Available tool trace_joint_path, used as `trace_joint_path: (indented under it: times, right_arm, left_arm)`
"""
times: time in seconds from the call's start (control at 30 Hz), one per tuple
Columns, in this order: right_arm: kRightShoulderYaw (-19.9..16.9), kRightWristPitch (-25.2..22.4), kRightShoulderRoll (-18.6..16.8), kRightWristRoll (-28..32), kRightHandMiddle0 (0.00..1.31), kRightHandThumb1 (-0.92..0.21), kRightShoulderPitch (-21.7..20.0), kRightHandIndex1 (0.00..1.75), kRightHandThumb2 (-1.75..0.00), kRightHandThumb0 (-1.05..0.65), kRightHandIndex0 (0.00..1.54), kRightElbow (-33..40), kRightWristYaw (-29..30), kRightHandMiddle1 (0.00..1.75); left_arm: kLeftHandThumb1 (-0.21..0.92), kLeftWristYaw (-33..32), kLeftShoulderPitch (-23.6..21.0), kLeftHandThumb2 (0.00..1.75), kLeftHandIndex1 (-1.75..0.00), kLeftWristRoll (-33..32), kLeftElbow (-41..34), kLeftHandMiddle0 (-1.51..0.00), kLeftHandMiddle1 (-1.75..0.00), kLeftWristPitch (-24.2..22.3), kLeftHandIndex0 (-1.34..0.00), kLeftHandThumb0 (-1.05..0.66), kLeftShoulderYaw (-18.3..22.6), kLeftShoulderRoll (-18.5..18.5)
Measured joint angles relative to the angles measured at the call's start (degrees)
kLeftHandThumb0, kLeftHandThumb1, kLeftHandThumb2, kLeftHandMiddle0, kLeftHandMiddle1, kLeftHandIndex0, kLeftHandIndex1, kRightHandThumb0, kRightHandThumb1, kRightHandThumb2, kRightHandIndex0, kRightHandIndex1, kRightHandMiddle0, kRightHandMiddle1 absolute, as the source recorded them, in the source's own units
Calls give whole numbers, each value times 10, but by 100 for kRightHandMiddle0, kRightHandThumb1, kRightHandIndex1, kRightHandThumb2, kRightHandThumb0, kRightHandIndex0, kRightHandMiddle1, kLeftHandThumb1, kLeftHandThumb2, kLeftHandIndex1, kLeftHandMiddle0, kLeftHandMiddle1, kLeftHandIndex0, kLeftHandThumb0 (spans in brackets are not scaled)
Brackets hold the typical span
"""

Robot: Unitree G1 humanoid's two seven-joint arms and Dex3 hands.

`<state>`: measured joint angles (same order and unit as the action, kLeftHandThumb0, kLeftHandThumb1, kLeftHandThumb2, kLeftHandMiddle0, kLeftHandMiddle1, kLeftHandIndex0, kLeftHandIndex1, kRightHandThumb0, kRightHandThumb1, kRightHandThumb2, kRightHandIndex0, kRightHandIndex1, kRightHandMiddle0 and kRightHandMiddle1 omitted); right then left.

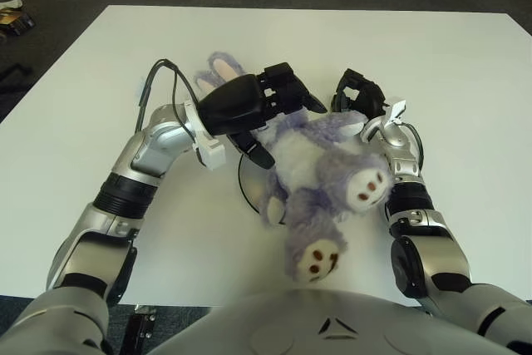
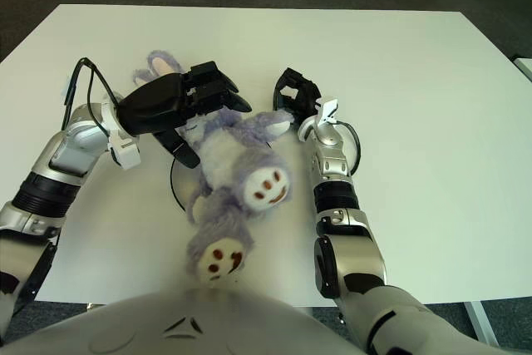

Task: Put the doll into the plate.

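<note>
— Whereabouts of the doll (image 1: 320, 164)?

— Sprawled belly-up across the plate (image 1: 246, 187), with the head end tucked under the left hand (image 1: 249, 106) and both legs stretched toward the near edge of the table (image 1: 465, 72). Only half in, judging by the lower foot (image 1: 320, 259) lying well past the rim.

— And the left hand?

— Opening over the head and shoulder, with long fingers (image 1: 291, 93) spread above and the thumb hooked down beside the chest. Two pale ears (image 1: 218, 68) poking out behind the knuckles.

— The right hand (image 1: 359, 96)?

— Just beside the doll's raised arm, curled into a loose fist. Apparently gripping nothing.

— Handling, then?

— Probably light and thoroughly floppy: plush fur, soft stuffing, limp limbs. Not fragile and not slippery, likely to squash rather than slide under the fingers. Bound to sag and swing from wherever held, so no use lifting by an ear or a paw.

— Best place to take hold?

— Around the torso or just under the head, deep into the stuffing, for the least dangling. Then worth gathering the legs inward, perhaps with a nudge at the upper foot (image 1: 366, 187), to fold everything inside the rim. Too big for the plate to sit flat, most likely, so better bunched up than laid out.
</note>
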<state>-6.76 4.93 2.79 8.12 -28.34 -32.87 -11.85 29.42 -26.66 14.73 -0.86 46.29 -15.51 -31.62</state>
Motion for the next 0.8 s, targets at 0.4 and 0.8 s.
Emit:
trace_joint_path:
  times: [0.4, 0.8]
  right_arm:
    - [-2, 20, 5, 0, 70, -21, -5, 175, -145, -53, 120, -20, -6, 175]
    - [-1, 20, 6, 0, 72, -20, -9, 175, -147, -53, 124, -25, -8, 175]
  left_arm:
    - [83, 83, -9, 63, -26, -48, -33, -15, -31, -48, 0, -67, -9, -38]
    - [72, 112, -23, 72, -22, -87, -32, -20, -29, -59, 0, -59, -11, -36]
